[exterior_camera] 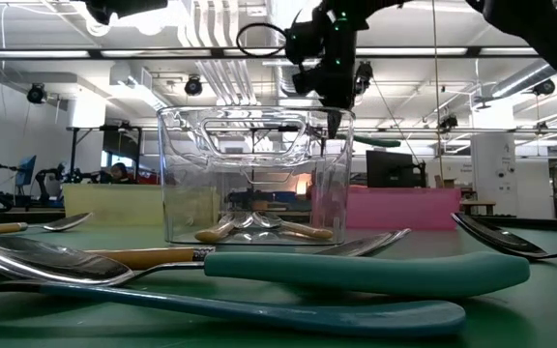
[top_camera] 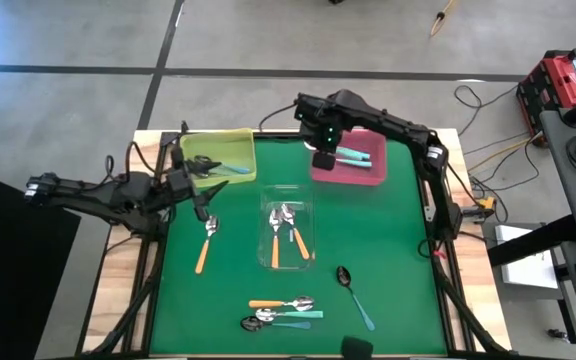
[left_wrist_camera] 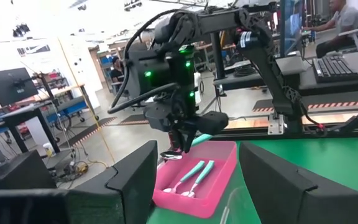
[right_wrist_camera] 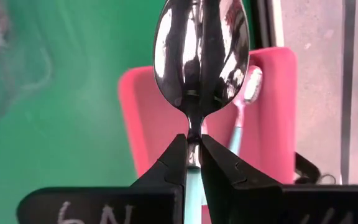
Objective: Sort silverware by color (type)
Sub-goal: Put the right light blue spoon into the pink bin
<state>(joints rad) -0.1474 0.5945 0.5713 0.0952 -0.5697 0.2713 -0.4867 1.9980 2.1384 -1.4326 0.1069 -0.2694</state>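
At the bottom of the high view lie loose spoons (top_camera: 283, 312), with one more (top_camera: 354, 295) to their right and one (top_camera: 206, 242) at left centre. Mid-frame, the clear tray (top_camera: 289, 238) holds orange-handled ones. At upper left, the left gripper (top_camera: 194, 183) hangs half open and empty beside the yellow tray (top_camera: 218, 158). At upper centre, the right gripper (right_wrist_camera: 192, 144), jaws pinched shut on a teal spoon (right_wrist_camera: 201, 59) at its neck, hovers over the pink tray (top_camera: 349, 158), which holds teal spoons. So narrow a pinch could let the spoon swivel and perhaps land outside the tray. White marks on the gripper body are illegible.
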